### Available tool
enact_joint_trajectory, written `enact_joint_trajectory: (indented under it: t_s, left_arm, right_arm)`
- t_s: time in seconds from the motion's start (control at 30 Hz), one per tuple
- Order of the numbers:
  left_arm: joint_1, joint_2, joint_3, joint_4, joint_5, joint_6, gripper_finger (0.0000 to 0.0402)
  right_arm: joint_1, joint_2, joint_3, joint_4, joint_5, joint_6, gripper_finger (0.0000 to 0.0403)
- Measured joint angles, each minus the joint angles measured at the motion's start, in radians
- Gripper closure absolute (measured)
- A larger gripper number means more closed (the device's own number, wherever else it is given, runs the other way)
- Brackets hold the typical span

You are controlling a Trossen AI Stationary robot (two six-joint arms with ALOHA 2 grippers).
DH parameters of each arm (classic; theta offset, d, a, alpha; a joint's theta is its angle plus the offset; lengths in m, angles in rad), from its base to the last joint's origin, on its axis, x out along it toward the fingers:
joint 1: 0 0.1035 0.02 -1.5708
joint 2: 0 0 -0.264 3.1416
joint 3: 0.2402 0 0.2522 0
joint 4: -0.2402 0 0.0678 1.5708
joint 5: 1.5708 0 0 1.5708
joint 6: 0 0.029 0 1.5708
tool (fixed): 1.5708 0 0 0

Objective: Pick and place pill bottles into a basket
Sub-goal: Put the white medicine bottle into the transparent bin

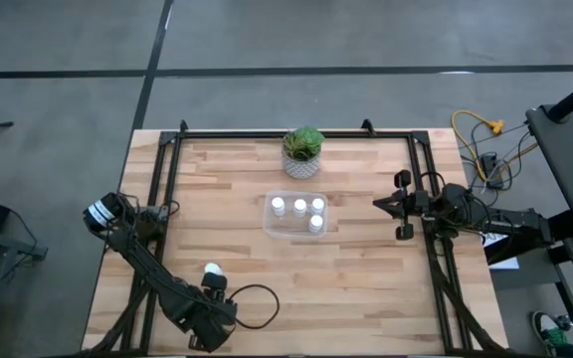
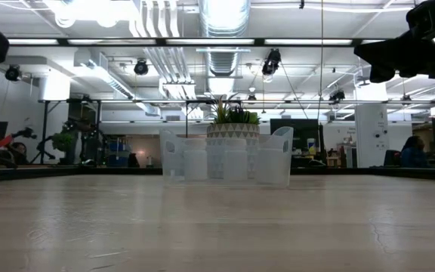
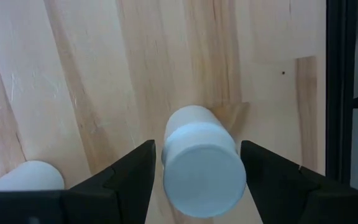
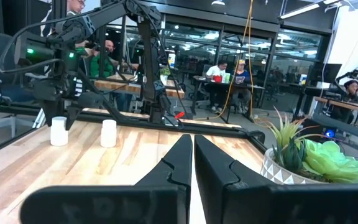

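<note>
Pill bottles: 4 upright in basket (image 1: 270,221), mid worktop (image 1: 366,288); 2 outside near L front edge.
Bottle at L gripper (image 3: 194,163): bottle (image 3: 199,163) stands btwn fingers, gaps both sides, no grip.
Second loose bottle (image 3: 27,177): just beside it.
R gripper (image 1: 380,204): R of basket, above worktop, fingers shut, empty.
Plant pot (image 1: 302,154): behind basket.

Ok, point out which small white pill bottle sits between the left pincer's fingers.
The small white capped pill bottle standing on the wooden table, between the open left pincer fingers. Four others sit in the clear plastic tray.
</note>
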Motion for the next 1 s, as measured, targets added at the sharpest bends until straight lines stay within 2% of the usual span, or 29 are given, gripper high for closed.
enact_joint_trajectory:
  t_s: [0.33,0.43,0.6,1.0]
  left_arm:
    - [0.000,0.000,0.000,0.004,-0.021,0.001,0.0188]
    - [0.000,0.000,0.000,0.004,-0.021,0.001,0.0206]
    - [0.000,-0.003,0.001,0.008,-0.023,0.003,0.0259]
    - [0.000,-0.003,0.001,0.005,-0.021,0.052,0.0258]
  right_arm:
    - [0.000,0.000,0.000,0.000,0.000,0.000,0.0394]
    - [0.000,0.000,0.000,0.000,0.000,0.000,0.0394]
    - [0.000,0.000,0.000,0.000,0.000,0.000,0.0394]
    - [0.000,0.000,0.000,0.000,0.000,0.000,0.0394]
